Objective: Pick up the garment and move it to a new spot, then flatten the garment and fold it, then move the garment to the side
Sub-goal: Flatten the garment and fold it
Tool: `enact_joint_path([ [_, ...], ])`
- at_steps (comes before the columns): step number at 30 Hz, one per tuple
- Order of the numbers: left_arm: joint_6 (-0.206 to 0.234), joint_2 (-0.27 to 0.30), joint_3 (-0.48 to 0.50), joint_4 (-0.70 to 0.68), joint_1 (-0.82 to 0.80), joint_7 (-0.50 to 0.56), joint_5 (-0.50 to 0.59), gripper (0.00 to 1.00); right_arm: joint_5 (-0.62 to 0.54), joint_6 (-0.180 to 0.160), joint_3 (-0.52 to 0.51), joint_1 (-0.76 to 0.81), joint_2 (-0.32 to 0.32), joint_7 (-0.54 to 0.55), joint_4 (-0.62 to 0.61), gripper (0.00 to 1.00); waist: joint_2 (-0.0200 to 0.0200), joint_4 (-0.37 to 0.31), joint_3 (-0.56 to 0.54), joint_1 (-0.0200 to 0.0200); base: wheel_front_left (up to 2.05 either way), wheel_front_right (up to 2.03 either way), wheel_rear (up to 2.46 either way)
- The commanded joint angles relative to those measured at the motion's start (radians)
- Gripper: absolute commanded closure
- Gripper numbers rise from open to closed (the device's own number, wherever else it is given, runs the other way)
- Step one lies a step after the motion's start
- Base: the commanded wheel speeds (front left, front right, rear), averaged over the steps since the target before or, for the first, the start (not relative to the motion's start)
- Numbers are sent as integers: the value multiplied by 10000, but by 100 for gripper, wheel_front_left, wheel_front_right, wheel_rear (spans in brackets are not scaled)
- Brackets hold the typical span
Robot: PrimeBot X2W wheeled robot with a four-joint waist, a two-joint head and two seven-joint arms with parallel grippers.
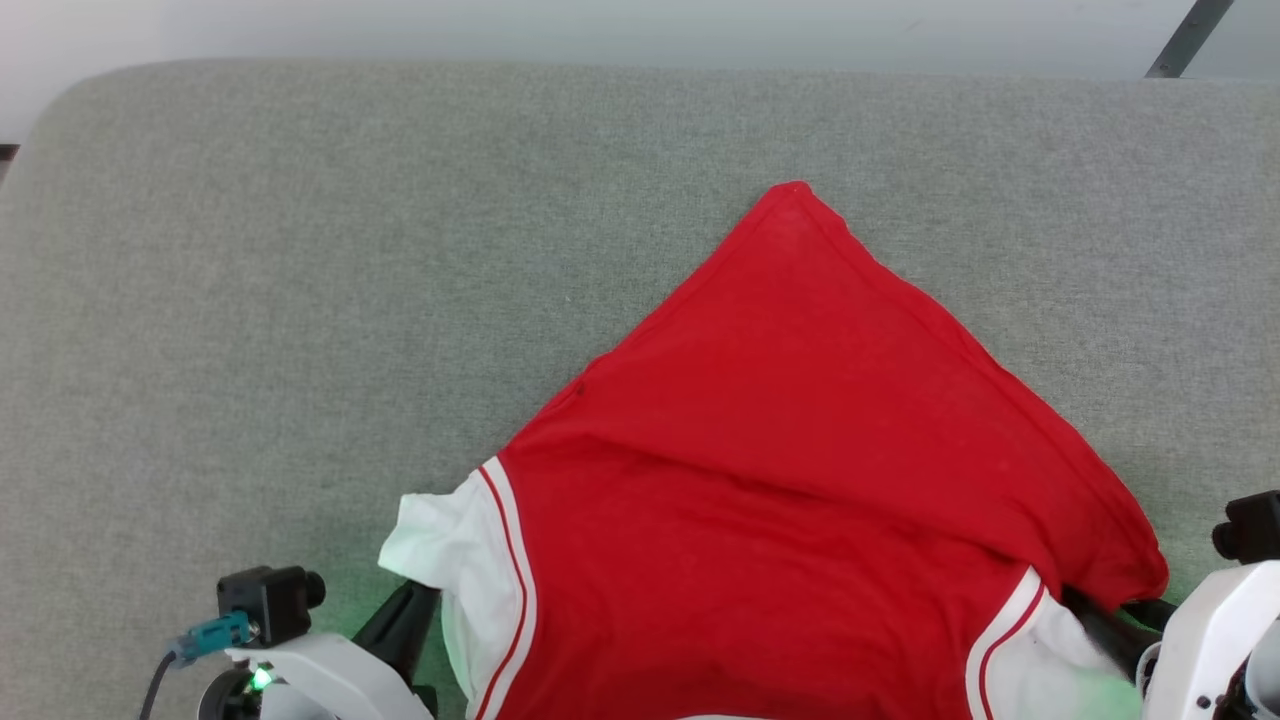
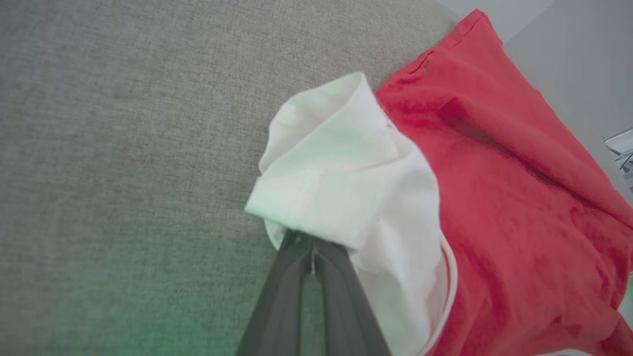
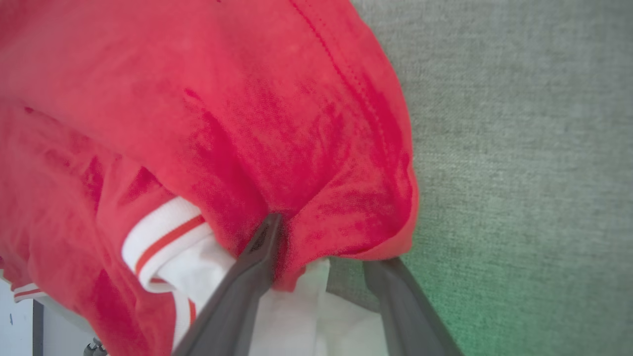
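My left claw (image 2: 305, 243) is pinched tight on the garment's (image 1: 780, 450) white sleeve (image 2: 336, 188). My right claw (image 3: 329, 242) stands half-wide, with the red hem (image 3: 390, 163) draped over its fingers, unclamped. The head view gives the lie: garment partly folded on the grey pad (image 1: 300, 300), near edge between both claws.

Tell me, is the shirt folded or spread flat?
Partly folded, not flat: a red layer of the shirt lies doubled over its body and one white sleeve.

Prob. lab/test setup, grey fabric-covered surface (image 1: 300, 250), plain pale wall (image 1: 600, 25)
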Motion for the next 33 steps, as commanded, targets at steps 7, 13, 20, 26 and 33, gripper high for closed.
enact_joint_path([
  [7,102,60,14,-61,164,-66,58,100,-97,-15,200,522,-289,-494,-725,0,0,-67,-106,0,0,0,0],
  [13,102,-21,-67,-107,185,-95,125,100,-240,-11,106,265,-690,-642,-1986,0,0,31,-183,0,0,0,0],
  [20,-23,-278,-312,-33,-84,46,256,100,-465,-11,731,-1136,-1220,-434,-2810,0,0,557,-237,0,0,0,0],
  [26,-302,-714,-682,218,-594,230,470,100,-662,-11,1880,-3202,-1874,-731,-1903,0,0,1342,-73,0,0,0,0],
  [33,-786,-1380,-1044,822,-1302,317,646,100,-308,-11,3406,-5672,-2450,-1108,589,0,0,2299,329,0,0,0,0],
])
